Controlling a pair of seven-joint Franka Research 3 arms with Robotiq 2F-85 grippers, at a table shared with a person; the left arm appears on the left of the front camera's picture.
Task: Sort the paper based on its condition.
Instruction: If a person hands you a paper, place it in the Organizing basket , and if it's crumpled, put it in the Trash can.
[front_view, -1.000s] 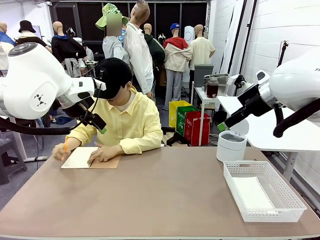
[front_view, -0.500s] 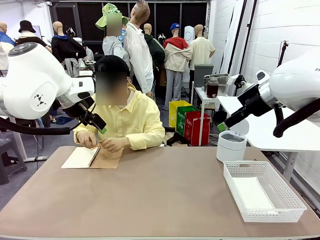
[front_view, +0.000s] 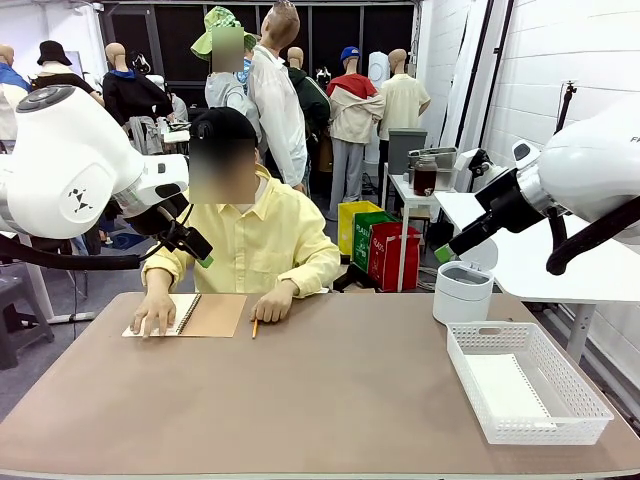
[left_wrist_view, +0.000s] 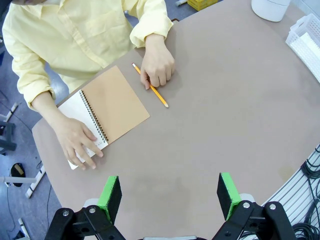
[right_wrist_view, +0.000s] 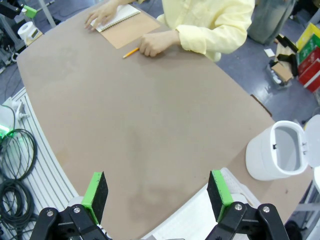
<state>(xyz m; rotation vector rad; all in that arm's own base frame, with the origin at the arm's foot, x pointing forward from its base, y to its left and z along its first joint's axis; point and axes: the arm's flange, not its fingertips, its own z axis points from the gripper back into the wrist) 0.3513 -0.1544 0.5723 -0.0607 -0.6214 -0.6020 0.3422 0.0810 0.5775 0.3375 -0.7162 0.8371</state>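
Observation:
A smooth white sheet of paper (front_view: 503, 386) lies flat in the white basket (front_view: 590, 398) at the table's right. My left gripper (left_wrist_view: 169, 197) hangs open and empty high above the table's near left, with bare tabletop between its green pads. My right gripper (right_wrist_view: 156, 195) is also open and empty, high over the right side near the basket's rim (right_wrist_view: 233, 178). In the front view both grippers are raised off the table, the left gripper (front_view: 200, 250) in front of the person and the right gripper (front_view: 445, 252) above the white bin (front_view: 462, 291).
A person sits at the far side. One hand (left_wrist_view: 77, 142) rests on the white page of a spiral notebook with a tan cover (left_wrist_view: 115, 102). The other hand (left_wrist_view: 158, 67) lies beside an orange pencil (left_wrist_view: 150, 92). The bin (right_wrist_view: 280, 152) stands open at the far right.
The person has stopped writing, laid the pencil on the table and put a flat hand on the notebook page. Both arms have stayed still.

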